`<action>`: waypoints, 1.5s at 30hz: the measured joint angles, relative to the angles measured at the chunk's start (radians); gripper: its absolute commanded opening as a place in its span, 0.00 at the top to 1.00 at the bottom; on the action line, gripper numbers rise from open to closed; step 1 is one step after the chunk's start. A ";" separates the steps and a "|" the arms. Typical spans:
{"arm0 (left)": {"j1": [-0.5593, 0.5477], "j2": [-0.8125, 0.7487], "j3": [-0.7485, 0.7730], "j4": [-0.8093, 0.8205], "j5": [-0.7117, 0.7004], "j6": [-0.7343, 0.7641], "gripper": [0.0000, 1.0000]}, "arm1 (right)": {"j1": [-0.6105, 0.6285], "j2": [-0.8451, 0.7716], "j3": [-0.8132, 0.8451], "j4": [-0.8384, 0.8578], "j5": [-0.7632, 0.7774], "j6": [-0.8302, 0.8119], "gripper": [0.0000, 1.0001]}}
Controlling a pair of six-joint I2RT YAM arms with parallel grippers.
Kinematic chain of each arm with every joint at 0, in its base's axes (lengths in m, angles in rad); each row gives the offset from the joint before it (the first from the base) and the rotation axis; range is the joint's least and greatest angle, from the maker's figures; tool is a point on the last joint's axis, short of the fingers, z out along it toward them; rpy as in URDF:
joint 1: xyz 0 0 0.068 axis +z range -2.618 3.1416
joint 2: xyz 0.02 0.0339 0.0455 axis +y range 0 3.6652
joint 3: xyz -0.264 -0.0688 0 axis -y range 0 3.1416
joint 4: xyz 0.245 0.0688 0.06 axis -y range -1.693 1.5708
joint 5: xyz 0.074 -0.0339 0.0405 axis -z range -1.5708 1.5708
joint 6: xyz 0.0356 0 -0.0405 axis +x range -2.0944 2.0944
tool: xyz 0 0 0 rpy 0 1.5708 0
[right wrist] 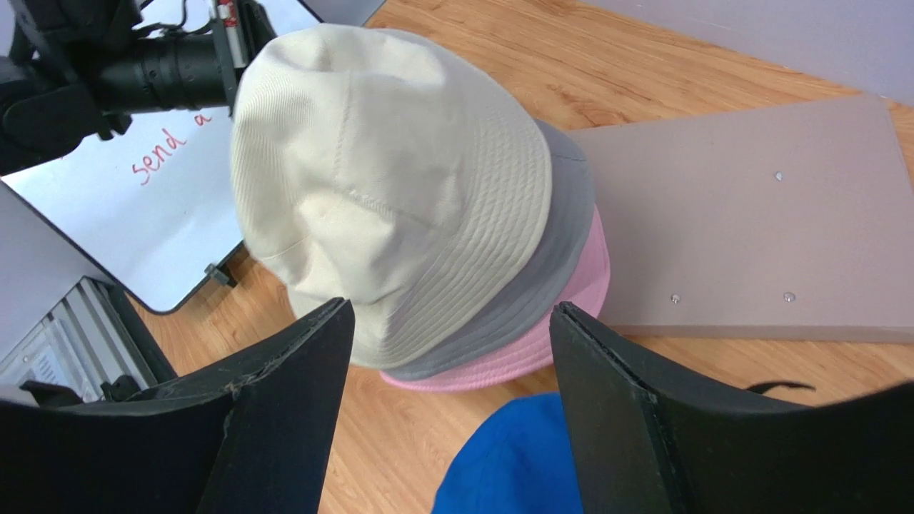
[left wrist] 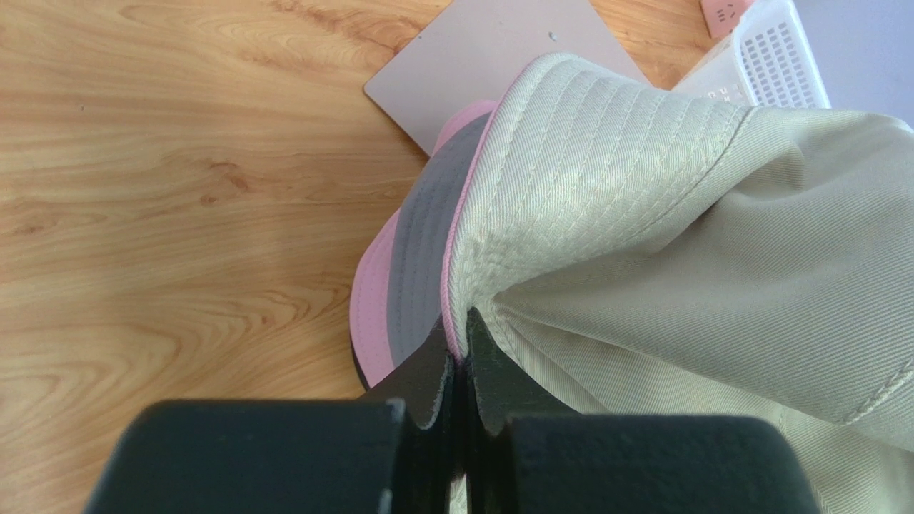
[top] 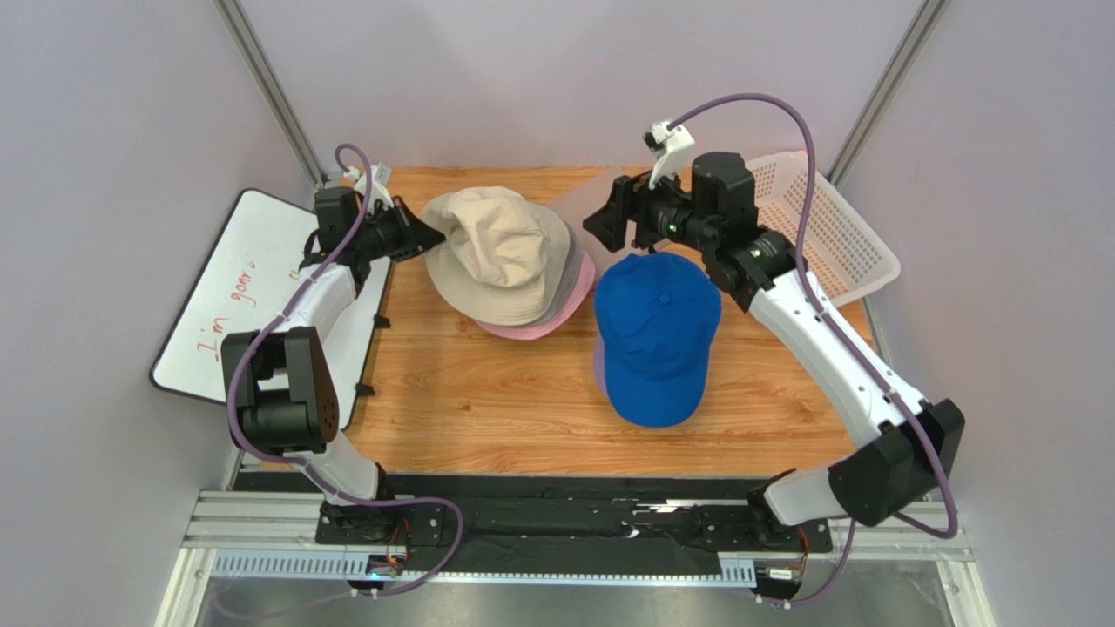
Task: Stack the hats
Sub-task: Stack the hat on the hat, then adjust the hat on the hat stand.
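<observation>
Your left gripper [left wrist: 463, 334] is clamped on the beige hat's [top: 504, 248] brim. That hat tops the grey hat [right wrist: 560, 252] and pink hat [right wrist: 536, 348], just left of the blue cap [top: 657, 337]. Your right gripper [top: 610, 217] hangs wide open just beyond the cap.

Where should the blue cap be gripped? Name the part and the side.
Likely the bill of the blue cap, which juts flat and thin toward the arms. Come from the right with the open right gripper; the left gripper is pinching the beige hat.
</observation>
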 measured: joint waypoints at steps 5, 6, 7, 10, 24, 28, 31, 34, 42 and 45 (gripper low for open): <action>0.000 0.024 0.025 -0.001 0.020 0.020 1.00 | -0.066 0.166 0.016 0.094 -0.143 0.067 0.25; 0.000 0.025 0.027 -0.001 0.021 0.024 1.00 | -0.077 0.211 0.026 0.109 -0.177 0.087 0.25; -0.001 0.026 0.028 -0.001 0.021 0.027 1.00 | -0.083 0.247 0.033 0.121 -0.199 0.101 0.25; -0.003 0.027 0.031 -0.002 0.021 0.036 1.00 | -0.096 0.361 0.074 0.144 -0.264 0.139 0.24; -0.013 0.029 0.036 -0.003 0.020 0.046 1.00 | -0.108 0.571 0.202 0.258 -0.425 0.254 0.24; -0.013 0.029 0.036 -0.003 0.020 0.048 1.00 | -0.108 0.593 0.211 0.259 -0.454 0.269 0.24; -0.013 0.029 0.036 -0.003 0.021 0.048 1.00 | -0.109 0.596 0.224 0.254 -0.480 0.272 0.24; -0.014 0.029 0.036 -0.003 0.020 0.049 1.00 | -0.109 0.600 0.243 0.254 -0.508 0.277 0.24; -0.018 0.027 0.036 -0.003 0.019 0.049 1.00 | -0.107 0.658 0.324 0.179 -0.546 0.272 0.41; -0.022 0.024 0.036 -0.003 0.019 0.049 1.00 | -0.106 0.663 0.326 0.158 -0.552 0.274 0.58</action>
